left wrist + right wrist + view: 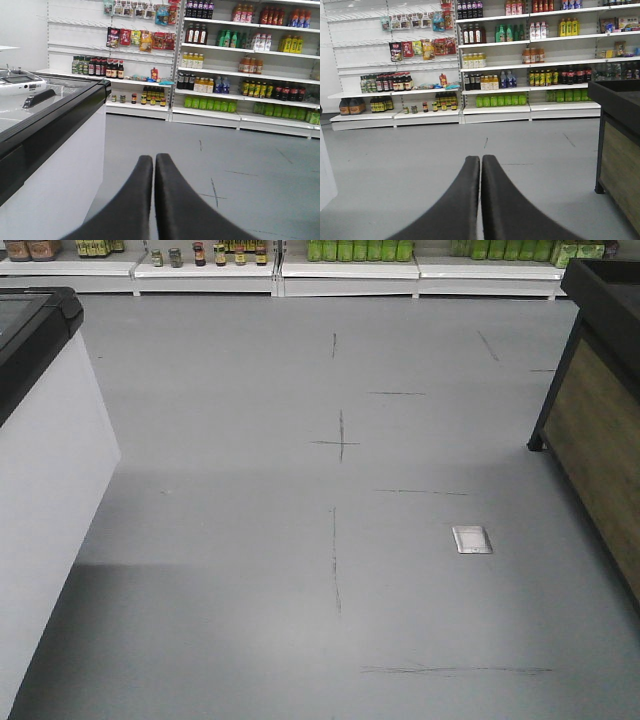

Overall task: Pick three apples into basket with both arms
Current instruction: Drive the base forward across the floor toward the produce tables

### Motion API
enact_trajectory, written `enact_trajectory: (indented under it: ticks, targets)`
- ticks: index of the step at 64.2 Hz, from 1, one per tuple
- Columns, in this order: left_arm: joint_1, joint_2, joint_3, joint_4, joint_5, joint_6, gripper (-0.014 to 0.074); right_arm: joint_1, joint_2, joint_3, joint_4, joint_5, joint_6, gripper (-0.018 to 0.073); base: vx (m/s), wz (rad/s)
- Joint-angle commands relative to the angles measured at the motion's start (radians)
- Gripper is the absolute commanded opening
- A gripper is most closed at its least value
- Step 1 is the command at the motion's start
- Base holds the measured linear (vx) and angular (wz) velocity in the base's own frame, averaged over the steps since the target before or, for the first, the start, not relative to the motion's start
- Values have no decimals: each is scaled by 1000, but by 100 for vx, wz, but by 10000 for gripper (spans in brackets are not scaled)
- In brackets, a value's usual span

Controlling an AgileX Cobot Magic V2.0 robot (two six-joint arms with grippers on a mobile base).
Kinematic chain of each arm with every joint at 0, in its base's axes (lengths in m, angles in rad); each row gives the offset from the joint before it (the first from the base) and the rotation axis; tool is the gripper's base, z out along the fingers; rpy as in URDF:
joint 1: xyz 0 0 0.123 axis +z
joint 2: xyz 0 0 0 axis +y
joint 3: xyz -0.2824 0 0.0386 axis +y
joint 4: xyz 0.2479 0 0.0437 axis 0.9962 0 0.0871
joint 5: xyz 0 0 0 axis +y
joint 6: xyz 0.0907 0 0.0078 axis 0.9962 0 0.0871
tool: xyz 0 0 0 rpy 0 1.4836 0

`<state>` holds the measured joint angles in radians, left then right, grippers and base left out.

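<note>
Left gripper (pixel 153 159), right gripper (pixel 480 160): jaws together

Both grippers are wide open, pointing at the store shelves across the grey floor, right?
No, they are shut. The wrist views show the left gripper and the right gripper closed together, holding nothing. They do point at the store shelves across the grey floor.

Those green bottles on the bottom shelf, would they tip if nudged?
Possibly: the green bottles stand upright and taller than wide, so a high push might topple one. They sit in a tight row, so neighbours would likely steady it. Round-bodied, a fallen one could roll.
</note>
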<state>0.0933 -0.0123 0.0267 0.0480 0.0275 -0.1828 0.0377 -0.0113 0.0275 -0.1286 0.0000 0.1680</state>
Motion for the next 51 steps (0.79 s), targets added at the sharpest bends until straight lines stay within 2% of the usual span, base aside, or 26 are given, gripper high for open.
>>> enact_trajectory:
  ticks: [1,51]
  targets:
    - [3,-15,4,-9,-69,-5,-6,-6,-13,14,-9,-76,-8,-4,0,0]
    - [3,-15,4,-9,-69,-5,-6,-6,-13,14,-9,-76,-8,-4,0,0]
